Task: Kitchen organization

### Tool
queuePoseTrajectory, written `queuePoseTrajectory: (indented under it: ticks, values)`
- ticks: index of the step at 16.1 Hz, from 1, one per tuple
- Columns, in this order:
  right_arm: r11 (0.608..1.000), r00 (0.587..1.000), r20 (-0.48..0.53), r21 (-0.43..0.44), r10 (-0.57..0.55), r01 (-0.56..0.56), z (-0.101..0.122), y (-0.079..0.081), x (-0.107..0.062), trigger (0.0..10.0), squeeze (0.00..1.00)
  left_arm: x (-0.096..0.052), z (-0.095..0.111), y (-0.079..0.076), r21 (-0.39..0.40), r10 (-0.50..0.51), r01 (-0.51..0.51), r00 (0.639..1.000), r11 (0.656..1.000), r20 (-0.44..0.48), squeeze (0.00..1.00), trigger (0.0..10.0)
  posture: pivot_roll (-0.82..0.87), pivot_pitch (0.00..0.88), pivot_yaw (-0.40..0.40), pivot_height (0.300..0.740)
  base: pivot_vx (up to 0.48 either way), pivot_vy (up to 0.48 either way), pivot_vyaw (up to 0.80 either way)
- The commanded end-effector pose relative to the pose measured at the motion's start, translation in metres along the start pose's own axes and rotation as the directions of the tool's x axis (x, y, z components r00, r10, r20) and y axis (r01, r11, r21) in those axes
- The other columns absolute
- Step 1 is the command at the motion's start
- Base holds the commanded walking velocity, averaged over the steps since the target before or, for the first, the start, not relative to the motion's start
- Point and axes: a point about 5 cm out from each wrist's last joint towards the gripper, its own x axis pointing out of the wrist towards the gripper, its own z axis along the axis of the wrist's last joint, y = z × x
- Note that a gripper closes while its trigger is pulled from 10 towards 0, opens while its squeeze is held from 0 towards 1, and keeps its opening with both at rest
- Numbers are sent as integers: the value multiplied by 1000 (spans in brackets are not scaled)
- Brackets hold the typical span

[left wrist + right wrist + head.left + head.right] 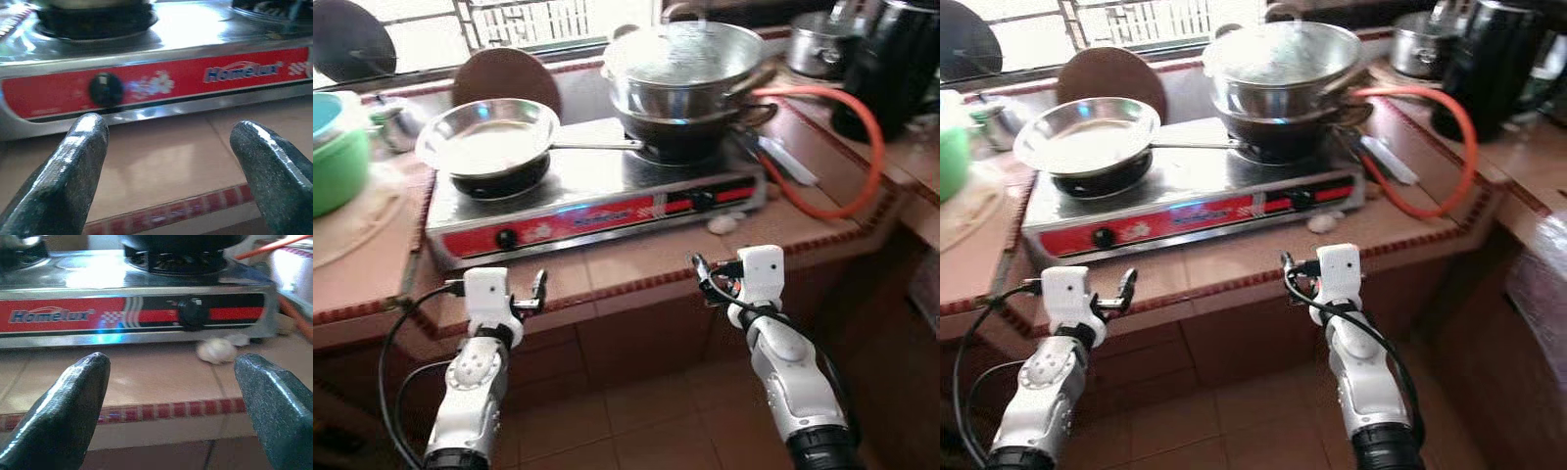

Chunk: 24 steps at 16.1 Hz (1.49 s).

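Observation:
A two-burner gas stove (597,211) with a red front panel stands on the tiled counter (636,259). On its left burner rests a steel frying pan (489,137); stacked steel pots (685,69) sit on the right burner. A garlic bulb (722,223) lies on the counter by the stove's right front corner. My left gripper (168,132) hangs open just before the counter edge, facing the left knob (105,89). Open as well, my right gripper (171,367) faces the right knob (191,312) and the garlic bulb (215,350). Neither holds anything.
An orange gas hose (867,147) loops over the counter right of the stove, beside a white-handled knife (788,162). A green bowl (333,162) sits far left. A black jug (891,64) and a small pot (818,44) stand back right. A round board (509,78) leans behind the pan.

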Motion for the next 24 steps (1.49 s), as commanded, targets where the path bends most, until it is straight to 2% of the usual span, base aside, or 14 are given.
queuePoseTrajectory:
  ticks: [1,3,9,13,17,24]
  values:
    - [1000,1000,6,9,-10,10,2,0,-1,10000,0,-2,-1,1,-9,-13,13,1000,1000,-6,0,10000,-194,15,92,740,0,0,-788]
    - [1000,1000,6,7,-8,8,3,0,-1,10000,0,-2,0,-2,-40,-32,32,999,999,-1,0,10000,-197,17,94,740,0,0,-788]
    - [1000,1000,6,4,-24,24,2,-4,-5,10000,0,3,2,-1,-14,-29,29,1000,999,1,0,10000,-220,19,105,740,0,0,-788]
    - [1000,1000,4,6,-28,28,1,-4,-6,10000,0,2,0,-4,-33,-49,49,999,998,-6,0,10000,-220,14,106,740,0,0,-788]
    - [999,999,15,14,-37,36,2,-6,-6,10000,0,3,-1,-4,7,-47,47,999,999,-12,0,10000,-241,11,123,740,0,0,-514]
    - [988,987,31,14,-156,156,0,-23,-28,10000,0,28,5,-36,4,-186,187,982,982,-25,0,10000,-397,24,190,740,0,0,0]
